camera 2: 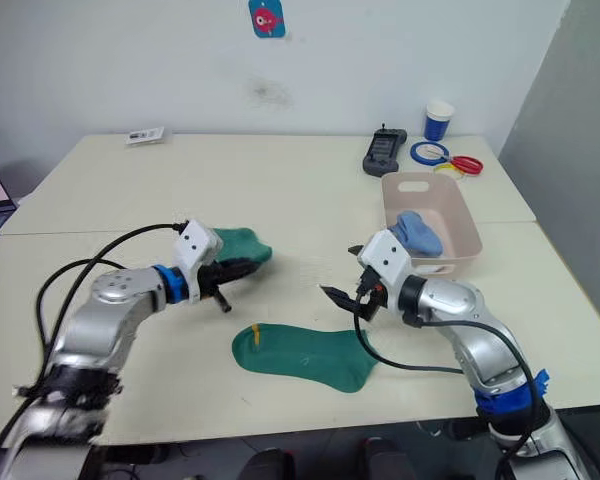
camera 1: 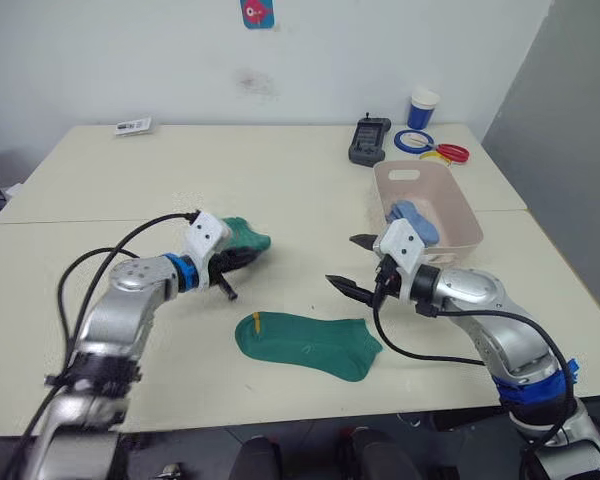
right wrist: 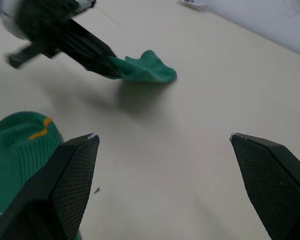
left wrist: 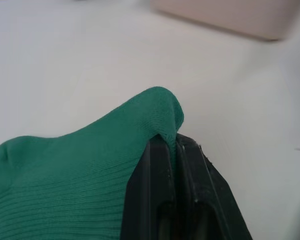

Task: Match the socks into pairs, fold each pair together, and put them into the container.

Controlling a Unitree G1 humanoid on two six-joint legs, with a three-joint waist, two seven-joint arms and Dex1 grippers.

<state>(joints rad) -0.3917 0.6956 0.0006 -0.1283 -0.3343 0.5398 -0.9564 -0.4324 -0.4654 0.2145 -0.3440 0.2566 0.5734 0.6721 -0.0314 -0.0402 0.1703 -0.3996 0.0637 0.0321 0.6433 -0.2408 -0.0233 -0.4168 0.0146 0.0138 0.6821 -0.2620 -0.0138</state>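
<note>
Meanwhile left gripper [camera 1: 242, 256] pinches green sock [camera 1: 248, 236].

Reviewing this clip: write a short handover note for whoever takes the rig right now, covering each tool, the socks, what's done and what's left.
Left tool: shut on a dark green sock, held just above the table.
Right tool: open, holding nothing, between the flat green sock and the container.
Second dark green sock: flat near the front edge.
Container: holds a light blue bundle.
Done: blue is in the container.
Left: lay the green socks together, fold, put them in.
</note>
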